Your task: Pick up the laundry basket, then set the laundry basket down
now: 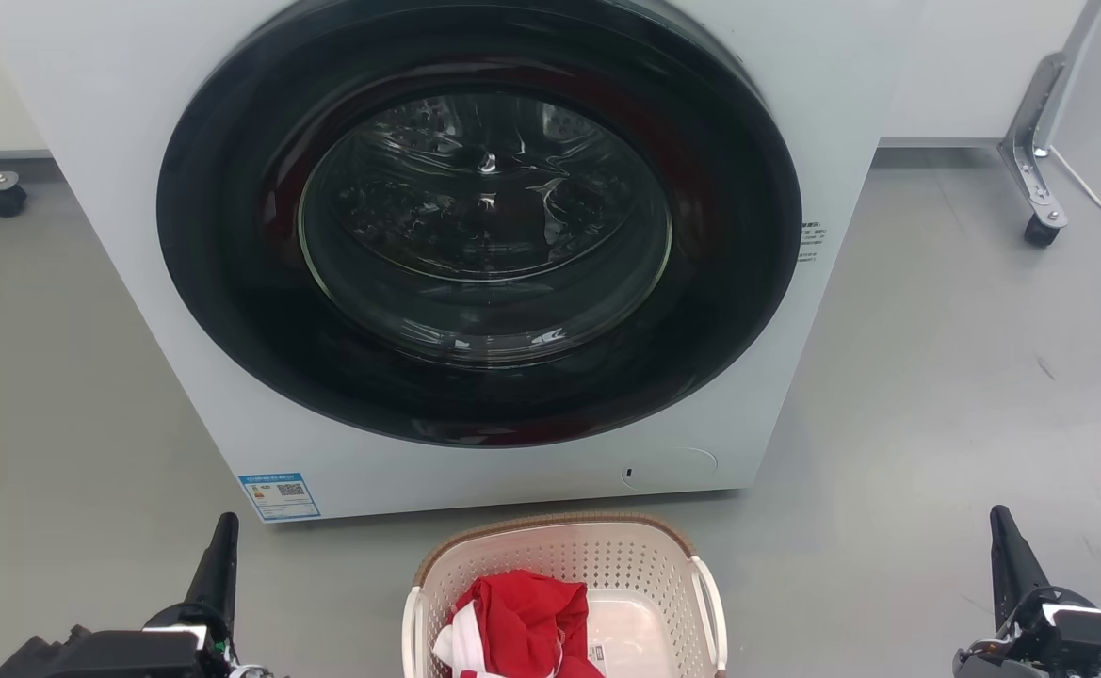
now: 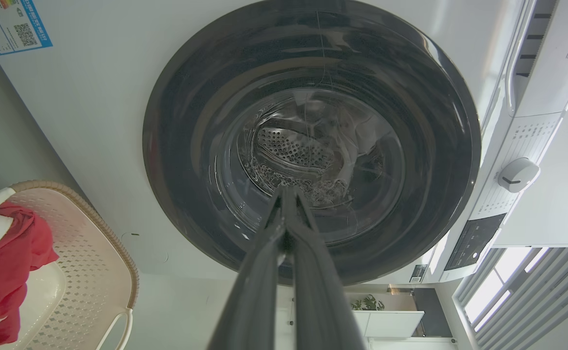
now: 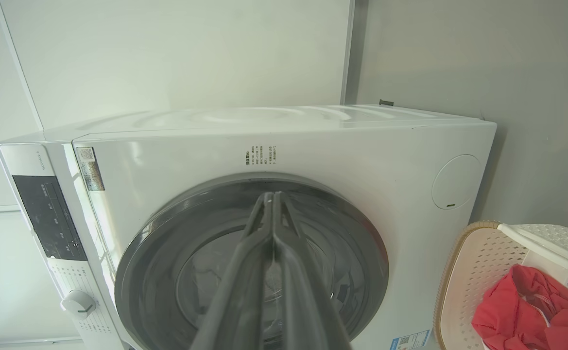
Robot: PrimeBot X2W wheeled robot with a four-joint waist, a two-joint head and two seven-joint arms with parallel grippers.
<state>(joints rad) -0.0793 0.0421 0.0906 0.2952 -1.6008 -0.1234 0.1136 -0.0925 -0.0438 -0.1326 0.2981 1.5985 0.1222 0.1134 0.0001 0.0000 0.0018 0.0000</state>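
Note:
The laundry basket (image 1: pixel 625 565) is cream-white with perforated sides, a brown woven rim and white loop handles. It stands on the floor at the bottom centre of the head view, just in front of the washer, holding red and white cloth (image 1: pixel 522 621). It also shows at the edges of the wrist views, as the laundry basket (image 2: pixel 84 262) and the laundry basket (image 3: pixel 483 272). My left gripper (image 1: pixel 225 527) is low at the left of the basket and apart from it, fingers shut and empty (image 2: pixel 286 194). At the right my right gripper (image 1: pixel 999 520) is likewise shut and empty (image 3: pixel 270 197).
A white front-loading washer (image 1: pixel 136 141) with a closed dark round door (image 1: pixel 479 217) stands right behind the basket. Grey floor (image 1: pixel 964 377) stretches to both sides. Caster legs of a frame (image 1: pixel 1040 221) stand at the far right, and another caster (image 1: pixel 2 198) at the far left.

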